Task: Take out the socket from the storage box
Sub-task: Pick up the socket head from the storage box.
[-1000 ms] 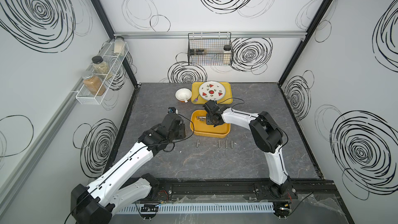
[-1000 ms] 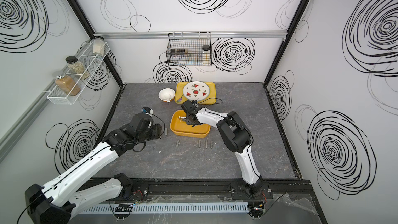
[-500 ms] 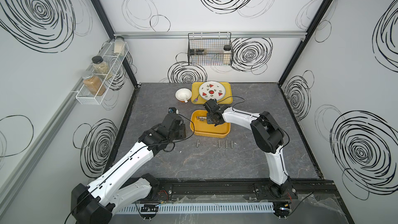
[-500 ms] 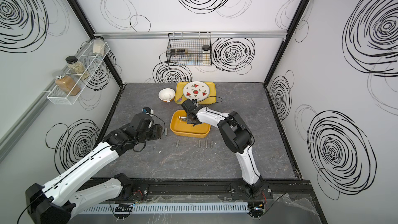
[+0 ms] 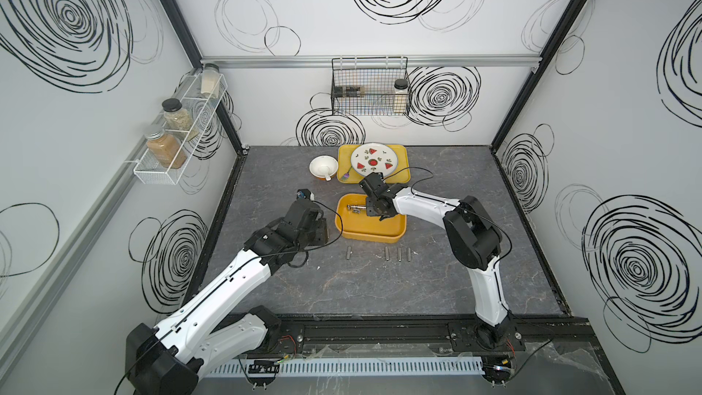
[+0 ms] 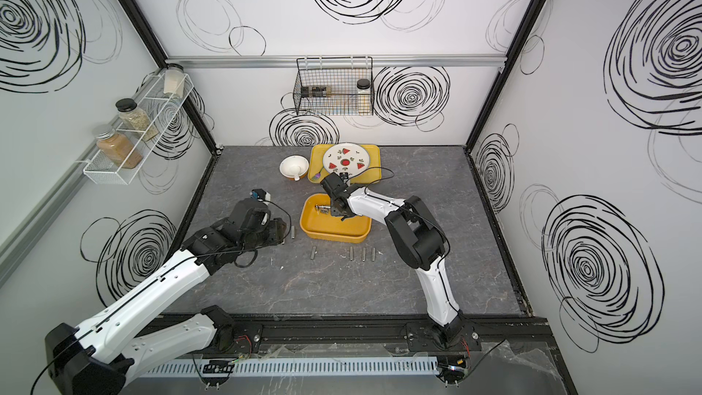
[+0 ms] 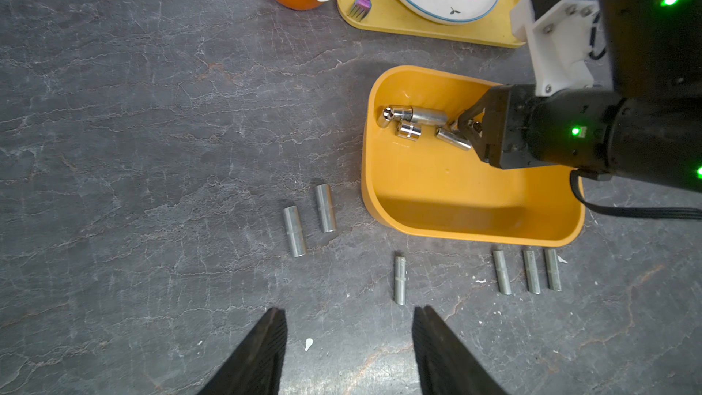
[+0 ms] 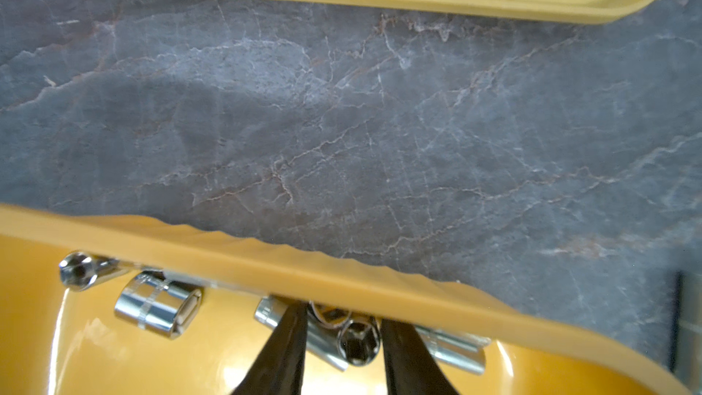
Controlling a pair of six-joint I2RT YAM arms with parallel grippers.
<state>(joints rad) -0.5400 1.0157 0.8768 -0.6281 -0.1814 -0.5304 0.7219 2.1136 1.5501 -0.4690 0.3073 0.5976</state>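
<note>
The storage box [image 5: 372, 239] [image 6: 334, 239] [image 7: 475, 237] is a deep yellow-orange tub in the middle of the table. Several chrome sockets lie in its far left corner. My right gripper [image 5: 367, 210] [image 8: 342, 313] reaches down into that corner. Its jaws stand narrowly apart astride one socket [image 8: 359, 340] [image 7: 452, 138], which lies slantwise between them with its hex end towards the wrist camera. One finger is against that end. A short socket [image 8: 157, 303] lies beside it. My left gripper [image 7: 349, 313] [image 5: 321, 227] hovers open over bare table, left of the box.
Several sockets [image 7: 503, 271] lie in a row on the table before the box, and two thicker ones [image 7: 294, 231] lie to its left. Behind the box are a flat yellow tray [image 5: 402, 176] with a plate and an orange bowl [image 5: 323, 167]. A wire basket [image 5: 370, 89] hangs on the back wall.
The right gripper's jaws have drawn closer together around the socket in the box. Both arms have stayed almost in place.
</note>
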